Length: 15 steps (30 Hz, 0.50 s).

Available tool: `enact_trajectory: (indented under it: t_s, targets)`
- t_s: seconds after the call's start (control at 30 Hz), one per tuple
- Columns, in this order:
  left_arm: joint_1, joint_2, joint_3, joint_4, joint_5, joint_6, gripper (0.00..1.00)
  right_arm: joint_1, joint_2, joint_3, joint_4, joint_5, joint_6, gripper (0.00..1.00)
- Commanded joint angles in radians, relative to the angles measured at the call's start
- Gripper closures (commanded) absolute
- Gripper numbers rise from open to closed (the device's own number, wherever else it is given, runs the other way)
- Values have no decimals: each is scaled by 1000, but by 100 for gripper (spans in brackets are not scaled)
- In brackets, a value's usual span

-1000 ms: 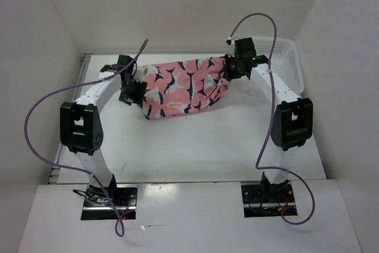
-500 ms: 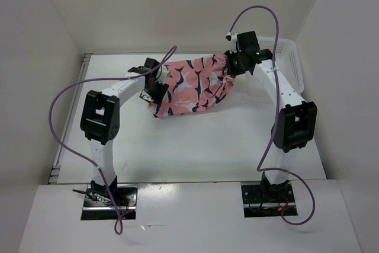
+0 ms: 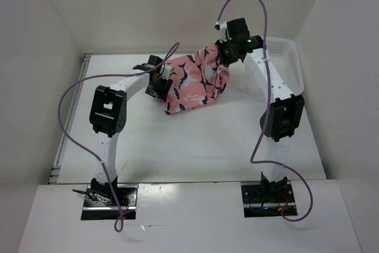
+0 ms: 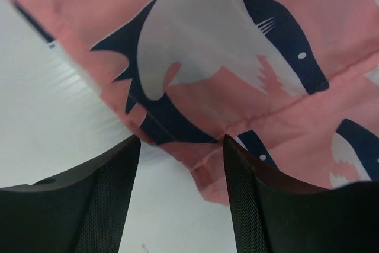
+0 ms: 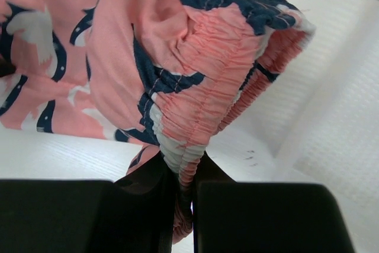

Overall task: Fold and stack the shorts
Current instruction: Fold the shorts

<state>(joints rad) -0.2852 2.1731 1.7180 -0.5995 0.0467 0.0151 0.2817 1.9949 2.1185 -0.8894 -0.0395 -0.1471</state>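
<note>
The salmon-pink shark-print shorts (image 3: 192, 84) lie partly on the table at the back middle. My right gripper (image 3: 227, 58) is shut on their gathered elastic waistband (image 5: 195, 122) and holds that end raised; the band is pinched between its fingers (image 5: 186, 179). My left gripper (image 3: 161, 87) is at the shorts' left edge. In the left wrist view it is open (image 4: 182, 152), with the shorts' fabric (image 4: 237, 57) just ahead and a hem corner (image 4: 207, 176) reaching into the gap between the jaws, not clamped.
A white mesh basket (image 3: 290, 57) stands at the back right, beside the right arm. White walls close in the table at the left, back and right. Purple cables loop above both arms.
My left gripper has moved right and my right gripper up. The shorts, stretched wide before, are now bunched narrow between the two grippers.
</note>
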Motion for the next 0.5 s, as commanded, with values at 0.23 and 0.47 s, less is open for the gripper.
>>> enact_trajectory:
  t_s: [0.23,0.47]
  targets:
    - [-3,82,38,23,156,-15,53,132,197,190,-56,23,118,100]
    - [-3,82,58,23,231,-15,65,221,312,334,-45,-3,149,99]
